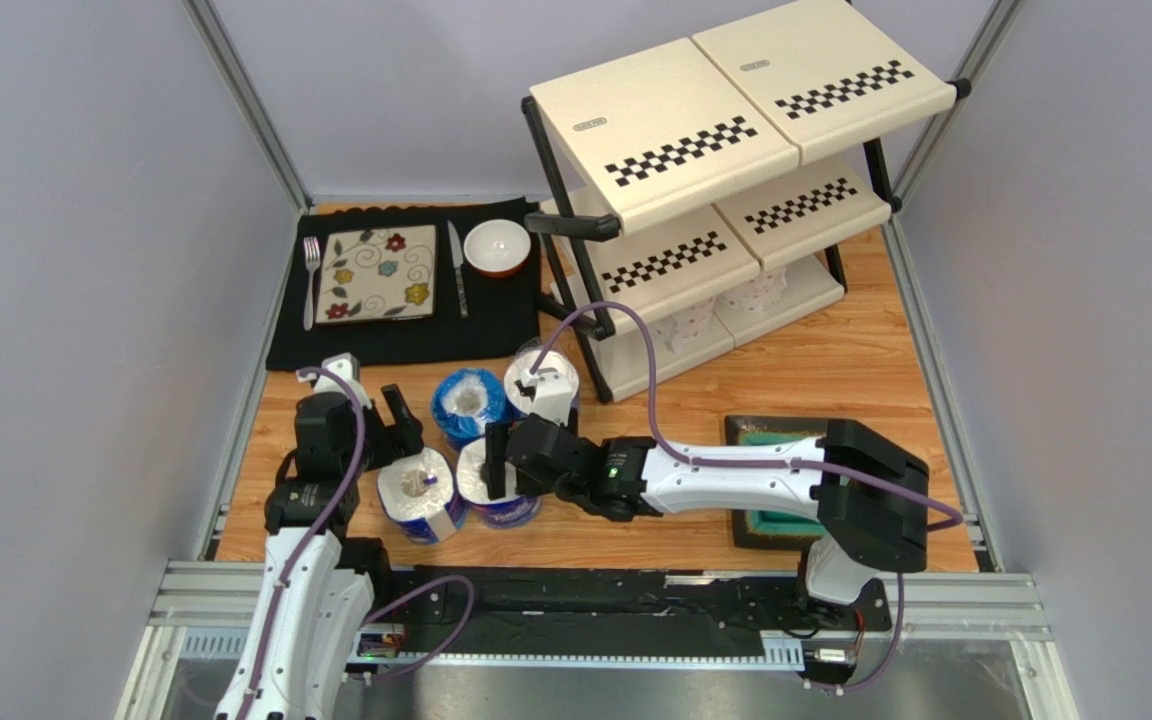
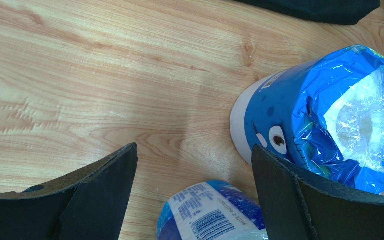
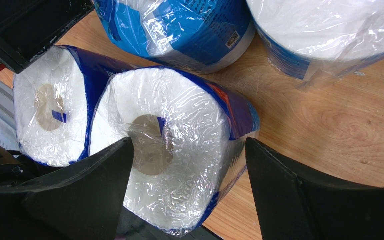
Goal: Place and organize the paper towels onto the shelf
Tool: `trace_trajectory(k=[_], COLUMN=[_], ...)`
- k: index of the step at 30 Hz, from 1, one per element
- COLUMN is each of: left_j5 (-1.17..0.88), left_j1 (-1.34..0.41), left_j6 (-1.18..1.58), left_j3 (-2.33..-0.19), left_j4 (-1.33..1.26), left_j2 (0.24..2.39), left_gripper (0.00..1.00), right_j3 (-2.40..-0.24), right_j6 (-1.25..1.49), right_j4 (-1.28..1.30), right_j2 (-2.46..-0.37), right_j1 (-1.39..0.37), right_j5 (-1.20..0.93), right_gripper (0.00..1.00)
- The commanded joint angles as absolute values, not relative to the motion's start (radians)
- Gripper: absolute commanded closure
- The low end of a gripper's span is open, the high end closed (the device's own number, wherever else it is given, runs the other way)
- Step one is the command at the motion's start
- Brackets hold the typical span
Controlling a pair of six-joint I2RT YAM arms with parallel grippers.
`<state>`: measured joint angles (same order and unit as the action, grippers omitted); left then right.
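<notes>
Top external view: mounted high behind the arm bases, facing down and forward, wide enough to cover the whole table.

Left wrist view: close range, looking down past the left gripper.

Right wrist view: close range, looking past the right gripper.

Shared by all three views: the blue-wrapped paper towels.

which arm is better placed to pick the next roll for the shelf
Right. The right gripper is open at a wrapped roll, one finger over its core, one outside it, and the shelf stands on its side. The left gripper is open over bare table.
</notes>
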<state>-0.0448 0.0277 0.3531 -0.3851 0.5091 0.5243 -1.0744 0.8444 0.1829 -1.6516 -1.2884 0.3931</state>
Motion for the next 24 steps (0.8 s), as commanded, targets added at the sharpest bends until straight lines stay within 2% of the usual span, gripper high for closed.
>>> trace_trajectory(k=[1, 10, 24], left_j5=[-0.058, -0.061, -0.064], left_j1=[0.026, 0.026, 0.028], left_j6=[0.337, 0.337, 0.337], left_j3=[-0.385, -0.383, -0.383], left_j4=[0.497, 0.495, 0.495], left_j2=[0.517, 0.518, 0.522], left_gripper=[0.08, 0.07, 0.07], right_j3=[-1.057, -1.002, -1.084], right_j6=[0.851, 0.847, 0.850], right_j4=[0.213, 0.175, 0.212], right_j2=[-1.617, -1.549, -1.667], right_j1=[-1.290, -1.290, -1.285], right_j5=[0.448, 0.468, 0.448], right_gripper=[0.15, 0.15, 0.16])
